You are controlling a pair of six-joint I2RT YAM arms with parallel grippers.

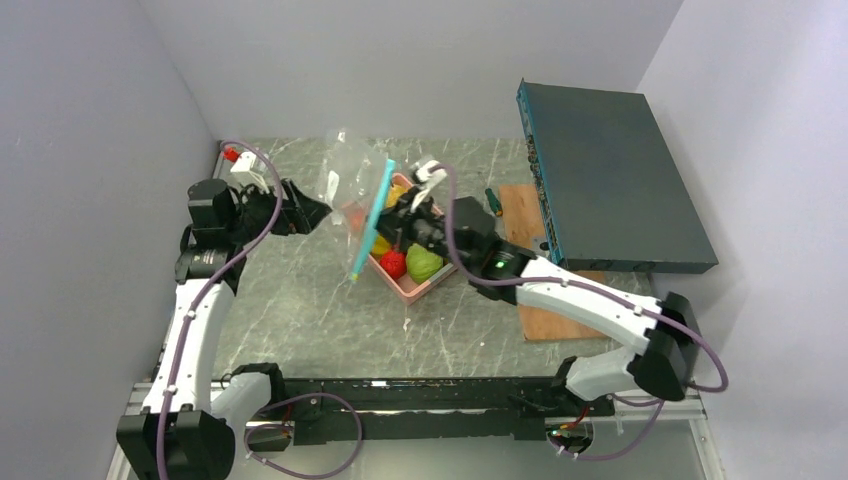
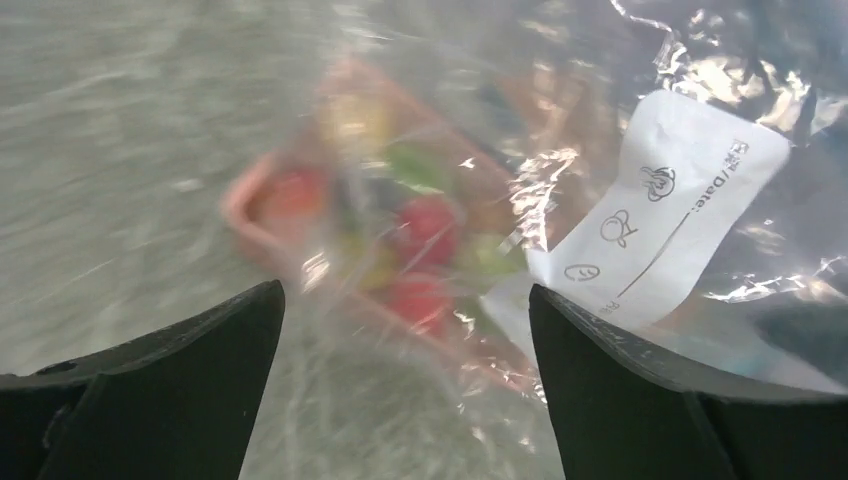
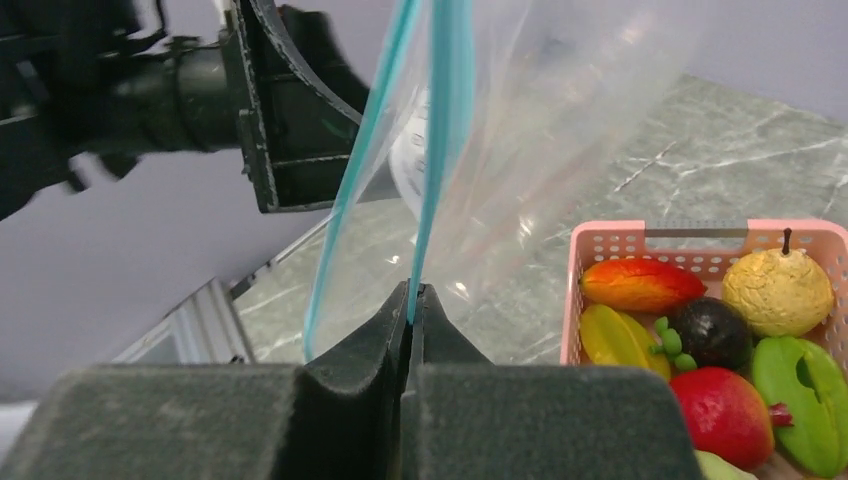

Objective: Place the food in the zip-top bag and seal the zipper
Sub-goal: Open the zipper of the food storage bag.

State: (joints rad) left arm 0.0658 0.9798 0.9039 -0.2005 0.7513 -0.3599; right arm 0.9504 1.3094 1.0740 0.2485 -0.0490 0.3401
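Your right end effector [image 3: 412, 300] pinches the zipper [image 3: 432, 150], the zip-top bag [image 1: 350, 175] aloft by the food [image 3: 720, 330] in its pink basket [image 3: 600, 240]. Your left end effector [image 2: 403, 292] is spread. The film looks limp and slippery, so grip the stiffer zipper edge.

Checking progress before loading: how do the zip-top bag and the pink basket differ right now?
The zip-top bag hangs in the air, its zipper pinched by the right gripper; the pink basket sits on the table. The bag looks empty; the basket holds the food. Both are open.

Setting: robotics lab test cell | evidence: plain white enclosure walls [image 1: 420, 60]; marble-patterned tabletop [image 1: 300, 310]; dark rack-style equipment case [image 1: 620, 180]
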